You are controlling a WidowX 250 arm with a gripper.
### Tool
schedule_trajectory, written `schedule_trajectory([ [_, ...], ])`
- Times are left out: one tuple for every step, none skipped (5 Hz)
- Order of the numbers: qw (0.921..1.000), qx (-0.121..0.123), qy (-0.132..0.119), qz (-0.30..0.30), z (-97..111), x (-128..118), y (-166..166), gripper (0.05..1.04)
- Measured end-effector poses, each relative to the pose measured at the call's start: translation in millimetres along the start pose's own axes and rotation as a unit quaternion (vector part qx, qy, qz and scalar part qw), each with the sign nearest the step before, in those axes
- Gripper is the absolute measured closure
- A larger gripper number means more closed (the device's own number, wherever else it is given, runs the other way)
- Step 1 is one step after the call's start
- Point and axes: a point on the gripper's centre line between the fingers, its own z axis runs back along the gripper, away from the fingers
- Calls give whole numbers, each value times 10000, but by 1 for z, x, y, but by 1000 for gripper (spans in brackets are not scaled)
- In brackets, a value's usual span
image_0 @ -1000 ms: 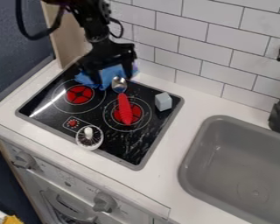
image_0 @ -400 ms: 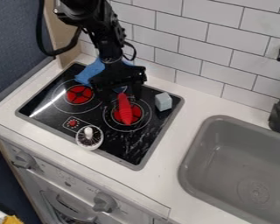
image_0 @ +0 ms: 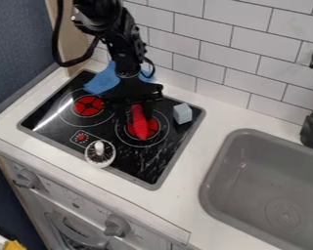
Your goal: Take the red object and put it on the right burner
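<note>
My gripper [image_0: 135, 112] is spread, over the 12 o'clock end of the red object [image_0: 139, 124], which lies across the right burner [image_0: 152, 127] toward 6, gray block [image_0: 183, 113] at 2 o'clock, blue cloth [image_0: 101, 82] around 11.

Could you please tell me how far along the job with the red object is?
The red object lies across the right burner, and the job looks only just begun. The pincer is at its wall-side end; whether it has a grip, I cannot tell. What seems left is perhaps moving it and setting it down, then moving the pincer clear.
</note>
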Motion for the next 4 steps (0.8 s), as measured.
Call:
schedule_trajectory([
  [10000, -13, -19, 54, -1, -1, -2, 685],
  [9999, -93, -68, 68, 0, -7, -1, 709],
  [9999, -112, -3, -50, 3, -14, -2, 709],
  [9988, -356, -58, -337, 20, -29, -13, 709],
])
